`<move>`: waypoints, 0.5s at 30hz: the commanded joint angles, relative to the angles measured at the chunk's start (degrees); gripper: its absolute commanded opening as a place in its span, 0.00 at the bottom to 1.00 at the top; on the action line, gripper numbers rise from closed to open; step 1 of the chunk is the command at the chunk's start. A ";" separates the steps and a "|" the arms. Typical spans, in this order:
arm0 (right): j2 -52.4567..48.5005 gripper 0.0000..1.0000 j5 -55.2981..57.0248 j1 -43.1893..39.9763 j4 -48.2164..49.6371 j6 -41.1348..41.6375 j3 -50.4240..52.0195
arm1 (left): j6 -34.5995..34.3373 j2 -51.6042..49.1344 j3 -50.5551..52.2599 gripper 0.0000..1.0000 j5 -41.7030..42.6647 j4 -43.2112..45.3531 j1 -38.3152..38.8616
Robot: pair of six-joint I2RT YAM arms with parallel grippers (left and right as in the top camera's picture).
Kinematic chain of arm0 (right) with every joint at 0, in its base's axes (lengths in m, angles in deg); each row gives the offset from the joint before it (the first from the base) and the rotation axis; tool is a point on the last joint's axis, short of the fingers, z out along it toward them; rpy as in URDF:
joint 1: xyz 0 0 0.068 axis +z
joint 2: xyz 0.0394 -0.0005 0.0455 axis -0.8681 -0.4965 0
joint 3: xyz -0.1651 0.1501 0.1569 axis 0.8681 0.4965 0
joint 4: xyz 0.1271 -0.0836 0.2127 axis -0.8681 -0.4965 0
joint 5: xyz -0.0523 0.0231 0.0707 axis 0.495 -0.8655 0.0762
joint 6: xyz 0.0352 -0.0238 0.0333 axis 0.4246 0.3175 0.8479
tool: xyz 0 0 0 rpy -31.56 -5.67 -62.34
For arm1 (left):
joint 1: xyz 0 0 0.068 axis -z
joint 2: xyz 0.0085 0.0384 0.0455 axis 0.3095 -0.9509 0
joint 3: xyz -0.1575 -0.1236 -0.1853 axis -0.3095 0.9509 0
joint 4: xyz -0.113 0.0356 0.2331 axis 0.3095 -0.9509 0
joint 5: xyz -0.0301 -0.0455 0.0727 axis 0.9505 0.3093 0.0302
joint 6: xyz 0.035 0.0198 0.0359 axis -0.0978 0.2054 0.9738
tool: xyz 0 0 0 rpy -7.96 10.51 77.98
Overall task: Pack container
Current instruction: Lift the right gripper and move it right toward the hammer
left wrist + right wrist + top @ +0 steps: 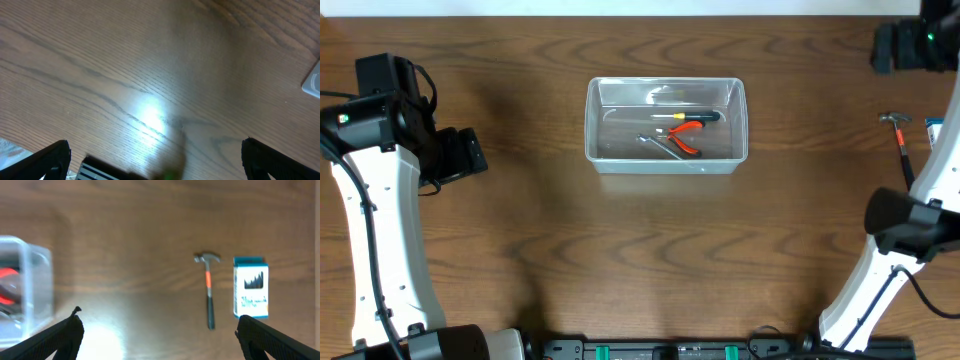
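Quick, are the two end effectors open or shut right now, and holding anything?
Left end effector: open, holding nothing.
Right end effector: open, holding nothing.

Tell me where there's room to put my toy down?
Big bare table between the container and the near edge. Bare wood too between container and hammer. Crowded: inside the container, with pliers, and around the blue-and-white box.
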 commanded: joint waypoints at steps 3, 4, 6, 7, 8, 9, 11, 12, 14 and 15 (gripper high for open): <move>-0.37 0.99 0.17 -3.19 -0.42 -3.15 4.55 | -0.33 0.55 -1.27 0.98 -0.09 -0.13 -0.24; -0.37 0.99 -0.13 -3.39 -0.63 -2.62 4.98 | -0.33 0.55 -1.27 0.98 -0.09 -0.11 -0.24; -0.37 0.99 -0.87 -3.54 -0.83 -2.51 5.81 | -0.33 0.55 -1.27 0.98 -0.09 -0.13 -0.24; -0.37 0.99 -0.90 -3.52 -0.44 -3.43 6.32 | -0.33 0.55 -1.27 0.98 -0.09 -0.13 -0.24; -0.37 0.99 -0.90 -3.52 0.26 -4.59 7.06 | -0.33 0.55 -1.27 0.98 -0.09 -0.11 -0.24; -0.37 0.99 -0.87 -3.52 1.20 -5.29 7.89 | -0.33 0.55 -1.27 0.98 -0.09 -0.11 -0.24; -0.37 0.99 -0.57 -3.63 4.17 -6.27 10.60 | -0.33 0.55 -1.27 0.98 -0.09 -0.11 -0.24; -0.37 0.99 -0.04 -3.65 5.84 -6.25 12.48 | -0.33 0.55 -1.27 0.98 -0.09 -0.11 -0.24; -0.37 0.99 0.24 -3.93 8.48 -6.25 16.55 | -0.33 0.55 -1.27 0.98 -0.09 -0.13 -0.24; -0.37 0.99 0.22 -4.02 9.75 -6.25 19.02 | -0.33 0.55 -1.27 0.98 -0.09 -0.15 -0.24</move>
